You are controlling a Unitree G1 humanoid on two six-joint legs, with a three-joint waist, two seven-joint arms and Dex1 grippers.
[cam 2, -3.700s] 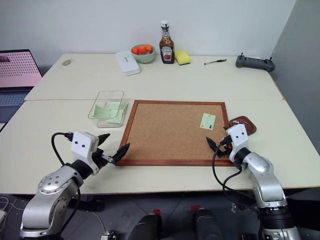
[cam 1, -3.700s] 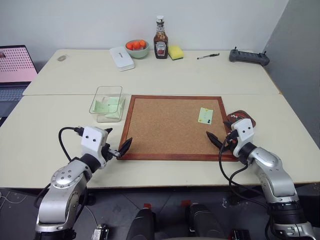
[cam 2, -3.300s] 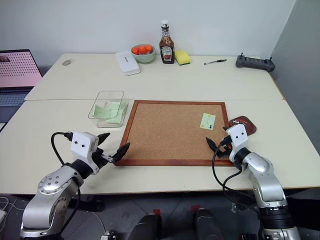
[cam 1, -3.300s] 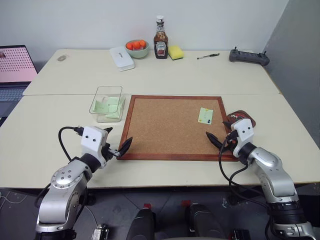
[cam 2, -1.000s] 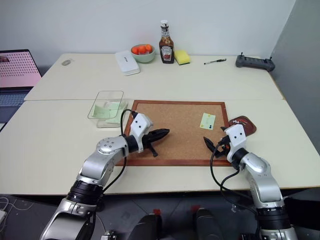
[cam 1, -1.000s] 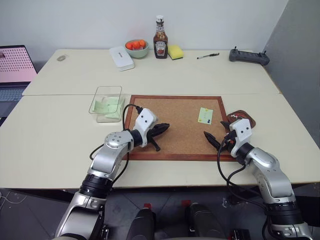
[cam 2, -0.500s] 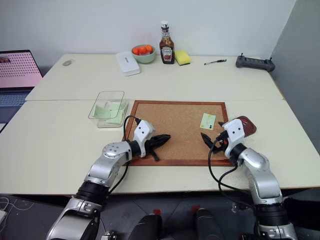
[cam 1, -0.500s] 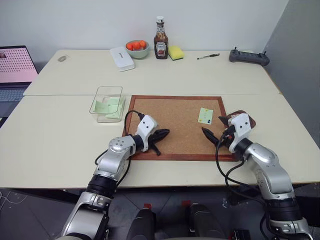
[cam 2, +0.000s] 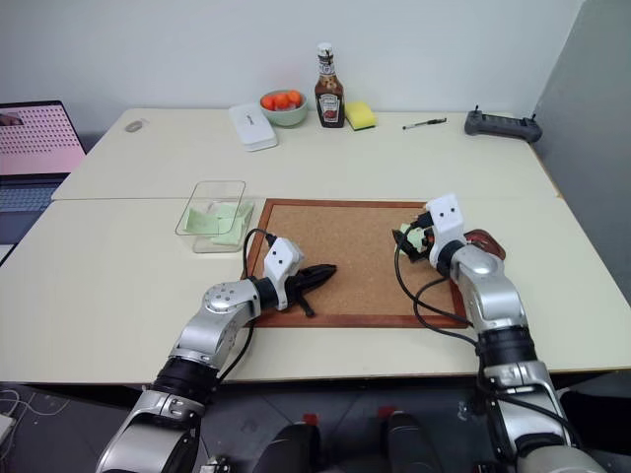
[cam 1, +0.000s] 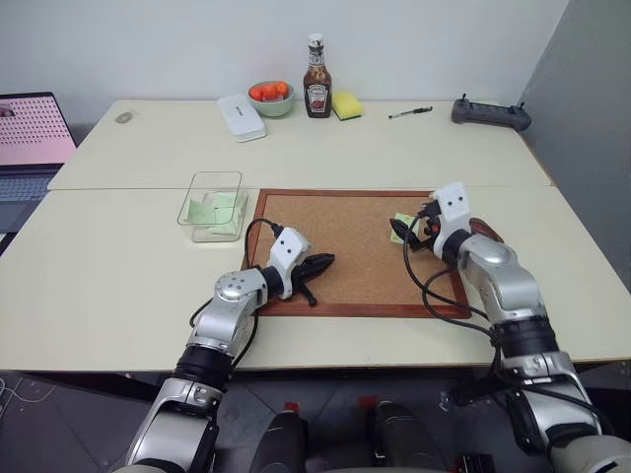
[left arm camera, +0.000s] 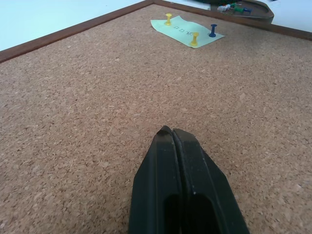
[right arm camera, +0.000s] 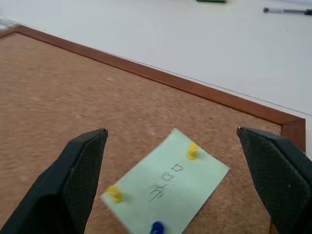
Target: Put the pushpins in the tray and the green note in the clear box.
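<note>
Corkboard carries the green note near its right edge, fixed by two yellow pushpins and a blue one; the clear box lies off its left edge, the tray off its right. Right gripper hovers over the note, fingers spread wide and empty. Left gripper rests clenched on bare cork. Risk: such wide fingers may close on paper instead of a tiny pin, tearing it.
</note>
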